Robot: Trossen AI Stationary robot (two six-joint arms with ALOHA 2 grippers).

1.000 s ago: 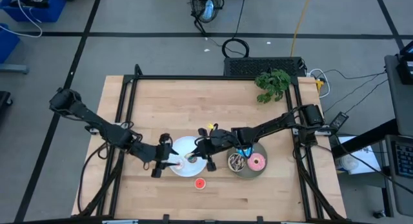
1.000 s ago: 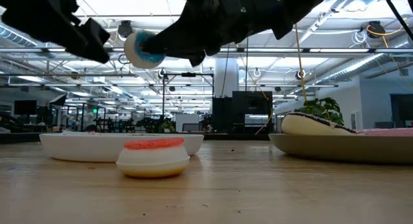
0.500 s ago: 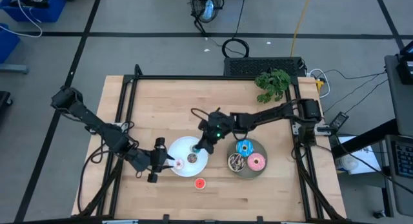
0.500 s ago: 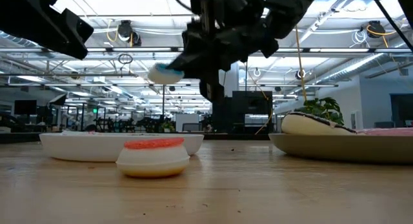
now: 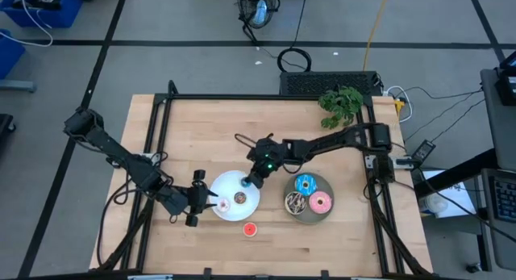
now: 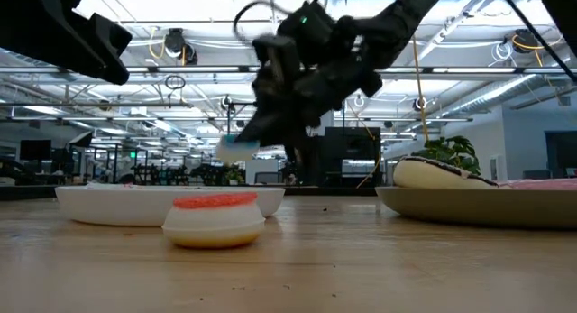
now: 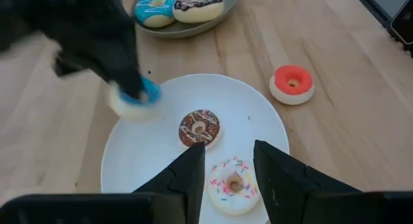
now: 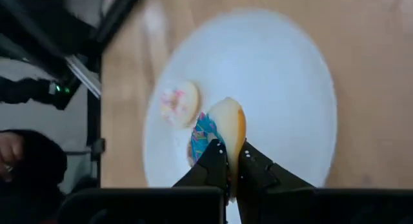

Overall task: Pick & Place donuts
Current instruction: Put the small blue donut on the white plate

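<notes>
Right tool (image 5: 253,181) grips blue donut (image 7: 135,100) over white plate (image 5: 228,185); 2 donuts inside.

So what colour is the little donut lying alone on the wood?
Red-orange icing on a pale base; the left wrist view shows it best.

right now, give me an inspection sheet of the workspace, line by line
surface: wooden table in a black frame, bare apart from the items below
job's things: white plate holds a brown donut and a white sprinkled donut; grey plate holds blue, pink and dark donuts; red donut lies on the table beside the white plate
clutter: green plant at the far right corner
end effectors: right end effector shut on a small blue donut over the white plate; left end effector open, at the white plate's edge over the white sprinkled donut
cables: loose cables on the floor beyond the table
surroundings: blue bins, open workshop hall
</notes>
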